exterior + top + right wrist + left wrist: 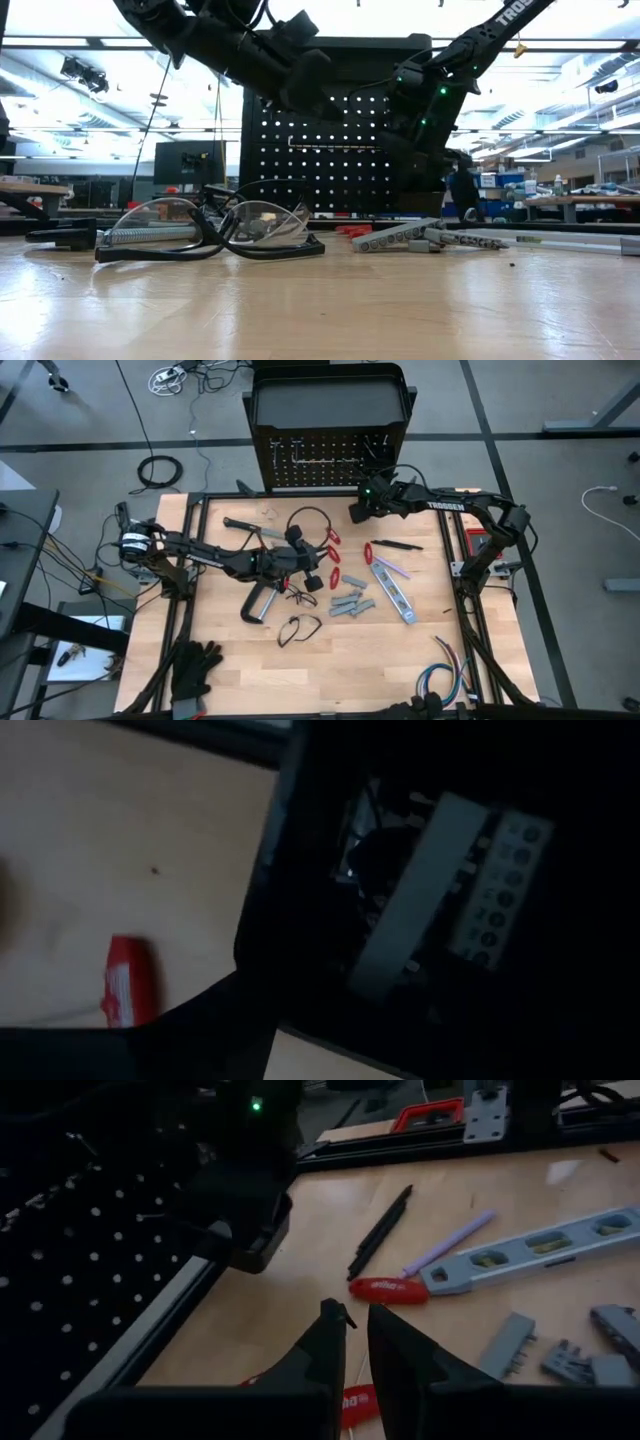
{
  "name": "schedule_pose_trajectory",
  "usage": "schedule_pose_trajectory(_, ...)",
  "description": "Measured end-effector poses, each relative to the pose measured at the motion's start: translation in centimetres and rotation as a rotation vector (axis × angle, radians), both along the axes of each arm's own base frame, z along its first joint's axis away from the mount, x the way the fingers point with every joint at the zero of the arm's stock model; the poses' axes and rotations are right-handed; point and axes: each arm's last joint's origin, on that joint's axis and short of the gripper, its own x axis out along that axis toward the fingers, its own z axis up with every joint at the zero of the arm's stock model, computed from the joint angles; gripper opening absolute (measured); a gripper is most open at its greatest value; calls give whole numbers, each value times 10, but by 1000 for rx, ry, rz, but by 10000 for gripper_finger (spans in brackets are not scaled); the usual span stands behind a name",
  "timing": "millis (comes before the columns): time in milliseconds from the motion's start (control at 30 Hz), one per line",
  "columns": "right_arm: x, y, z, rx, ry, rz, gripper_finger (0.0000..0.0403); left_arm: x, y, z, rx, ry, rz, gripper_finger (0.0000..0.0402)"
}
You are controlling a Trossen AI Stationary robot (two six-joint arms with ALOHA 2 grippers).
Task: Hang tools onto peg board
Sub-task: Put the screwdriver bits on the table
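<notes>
Your right pincer [358, 510] sits at the foot of the peg board [325, 422], which stands upright at the far edge of the table [400, 670]. In the right wrist view a grey metal piece [420, 890] lies inside the small black bin [300, 920] on the board's lower part, with a second, lighter piece just beside it. Your fingers are hidden in that dark view, but this pincer stands apart; you cannot tell whether it touches the piece.

Your left pincer [355, 1342] hovers over the middle of the table with its fingers nearly together and nothing between them. Just below it lie red-handled tools [333, 546]; another red handle [390, 1289] rests a little ahead of it.

Most of your tools are on the table, not yet hung: the silver flat bar tool [395, 592], a cluster of grey pieces [350, 603], a thin black tool [397, 544] and a dark-handled tool [245, 525] near the far left. Safety glasses [215, 225] lie nearer the front edge.
</notes>
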Motion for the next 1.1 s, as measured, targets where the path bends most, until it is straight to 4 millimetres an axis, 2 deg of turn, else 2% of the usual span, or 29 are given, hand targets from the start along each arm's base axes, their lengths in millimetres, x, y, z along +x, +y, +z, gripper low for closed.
schedule_pose_trajectory(200, -1, -1, 0, 18, -59, -146, 247, 2, 0, 7, -31, -103, 11, 47)
schedule_pose_trajectory(600, 3, 1, -2, 19, -137, -344, 241, 3, 1, 10, 69, -78, -17, 47)
schedule_pose_trajectory(900, 13, -11, -30, 45, -128, -386, 231, -1, -1, -4, 92, 97, -44, 47)
schedule_pose_trajectory(1100, 10, -17, -34, 57, -130, -402, 228, -6, -5, -13, 76, 99, -102, 47)
